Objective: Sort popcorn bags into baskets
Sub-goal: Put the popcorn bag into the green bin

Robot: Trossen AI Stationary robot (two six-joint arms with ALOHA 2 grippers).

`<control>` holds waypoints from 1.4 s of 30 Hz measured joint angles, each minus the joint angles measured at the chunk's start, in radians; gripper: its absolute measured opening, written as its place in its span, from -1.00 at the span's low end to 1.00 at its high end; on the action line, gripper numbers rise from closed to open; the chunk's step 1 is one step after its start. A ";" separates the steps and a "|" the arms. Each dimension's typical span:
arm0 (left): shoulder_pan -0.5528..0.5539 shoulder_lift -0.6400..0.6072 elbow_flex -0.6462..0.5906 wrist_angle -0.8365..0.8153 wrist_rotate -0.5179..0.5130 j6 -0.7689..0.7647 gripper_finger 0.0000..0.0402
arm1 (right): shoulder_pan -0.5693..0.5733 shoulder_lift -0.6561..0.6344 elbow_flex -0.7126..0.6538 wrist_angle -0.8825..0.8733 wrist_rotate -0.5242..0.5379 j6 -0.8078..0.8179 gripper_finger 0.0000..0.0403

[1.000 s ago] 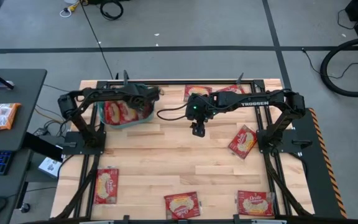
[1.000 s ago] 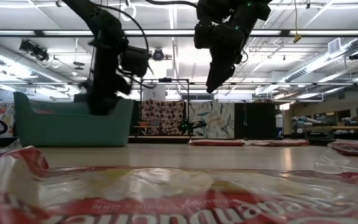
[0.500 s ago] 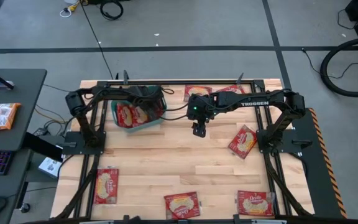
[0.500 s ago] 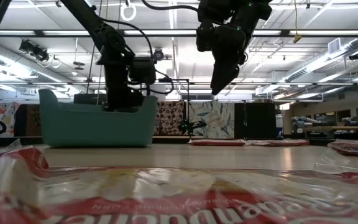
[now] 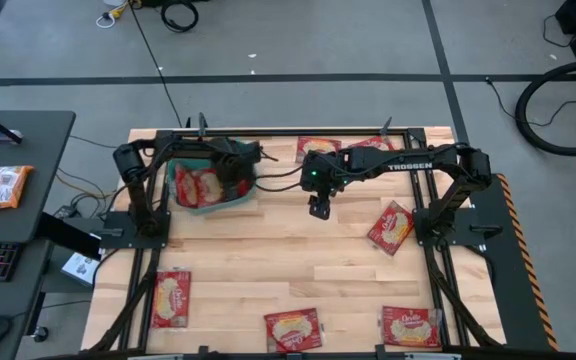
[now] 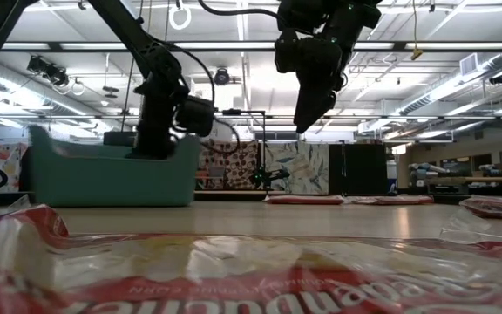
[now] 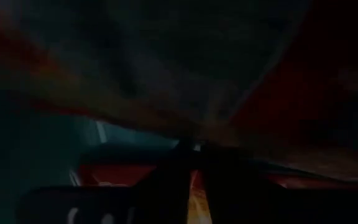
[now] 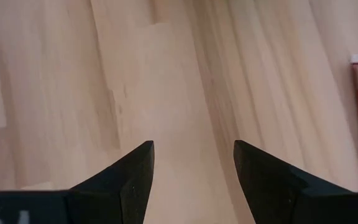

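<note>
While left gripper (image 5: pixel 236 170) sits low in teal basket (image 5: pixel 178 195), jaws state cannot tell; right gripper (image 5: pixel 319 208) jaws spread, empty, mid-counter; nearest popcorn bag (image 5: pixel 391 227) toward back edge, long axis along that edge.

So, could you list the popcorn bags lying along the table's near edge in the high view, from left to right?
Left popcorn bag → middle popcorn bag → right popcorn bag, all flat on the table.
</note>
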 joint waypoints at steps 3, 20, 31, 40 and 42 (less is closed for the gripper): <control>0.015 -0.007 0.022 -0.114 -0.004 0.021 -0.88 | -0.001 0.000 0.000 0.003 0.021 -0.001 0.12; 0.050 -0.083 -0.018 -0.253 -0.004 -0.019 -0.97 | 0.000 0.000 0.000 -0.024 0.033 0.023 0.12; 0.051 -0.361 -0.183 -0.071 -0.061 -0.066 -0.97 | -0.010 0.000 0.000 -0.020 0.083 0.027 0.12; 0.010 -0.371 -0.359 0.127 -0.065 -0.145 -0.98 | -0.014 0.000 0.000 0.015 0.094 0.045 0.12; 0.001 -0.365 -0.367 0.057 -0.064 -0.138 -0.98 | -0.014 0.000 0.000 0.022 0.095 0.060 0.12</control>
